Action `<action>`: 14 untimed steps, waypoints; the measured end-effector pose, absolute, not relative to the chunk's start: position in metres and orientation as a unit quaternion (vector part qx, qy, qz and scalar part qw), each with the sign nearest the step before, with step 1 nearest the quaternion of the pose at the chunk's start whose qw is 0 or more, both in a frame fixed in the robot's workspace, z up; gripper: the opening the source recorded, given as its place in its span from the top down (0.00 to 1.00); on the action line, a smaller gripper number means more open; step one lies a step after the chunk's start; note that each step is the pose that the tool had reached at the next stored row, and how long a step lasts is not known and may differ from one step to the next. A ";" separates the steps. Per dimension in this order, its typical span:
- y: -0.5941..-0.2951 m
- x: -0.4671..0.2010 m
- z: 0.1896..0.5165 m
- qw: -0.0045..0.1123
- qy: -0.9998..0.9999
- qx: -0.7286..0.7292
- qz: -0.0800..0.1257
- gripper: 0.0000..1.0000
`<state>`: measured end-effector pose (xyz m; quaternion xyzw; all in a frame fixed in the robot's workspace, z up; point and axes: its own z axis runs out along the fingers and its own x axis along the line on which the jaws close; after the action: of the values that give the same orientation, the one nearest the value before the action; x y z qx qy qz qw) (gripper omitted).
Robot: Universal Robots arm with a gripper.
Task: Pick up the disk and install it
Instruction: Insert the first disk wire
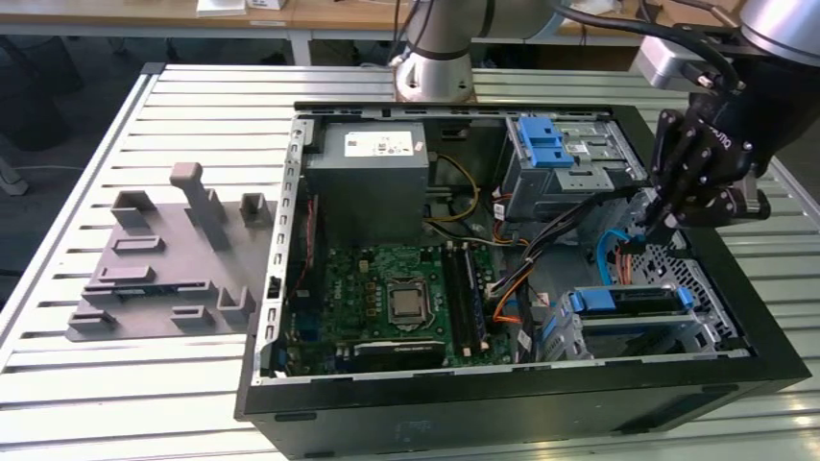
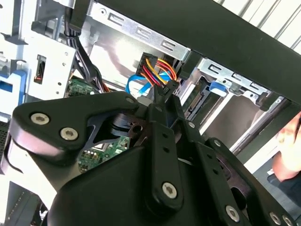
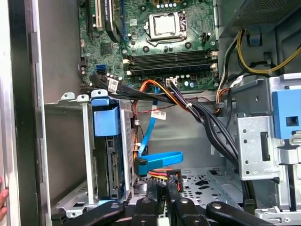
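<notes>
The disk (image 1: 625, 302), in its blue carrier, sits slotted in the lower silver drive cage (image 1: 698, 331) at the case's front corner on the exterior view's right. In the first wrist view the disk (image 3: 107, 141) stands on edge in that cage, blue handle outward. My gripper (image 1: 655, 225) hangs inside the case just beyond the cage. Its fingers are slightly open at a black cable connector (image 3: 174, 178) with red, yellow and orange wires, also seen as the connector (image 2: 165, 91) at my gripper (image 2: 162, 96) tips. My gripper (image 3: 162, 189) is a short gap from the disk's rear end.
A blue data cable (image 3: 157, 157) loops beside the connector. The upper drive cage with a blue latch (image 1: 554, 144), grey power supply box (image 1: 372, 178) and motherboard (image 1: 384, 298) crowd the case. A grey fixture plate (image 1: 167, 264) lies at the exterior view's left. A hand (image 2: 288, 137) is beside the case.
</notes>
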<state>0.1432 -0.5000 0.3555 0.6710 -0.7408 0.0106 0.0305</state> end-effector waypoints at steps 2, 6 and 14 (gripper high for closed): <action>-0.500 0.143 0.354 0.032 -0.744 0.667 0.012 0.77; -0.500 0.143 0.352 0.038 -0.748 0.662 0.019 0.78; -0.500 0.143 0.354 0.046 -0.748 0.661 0.028 0.84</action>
<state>0.1433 -0.4997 0.3544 0.6615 -0.7480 0.0284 0.0463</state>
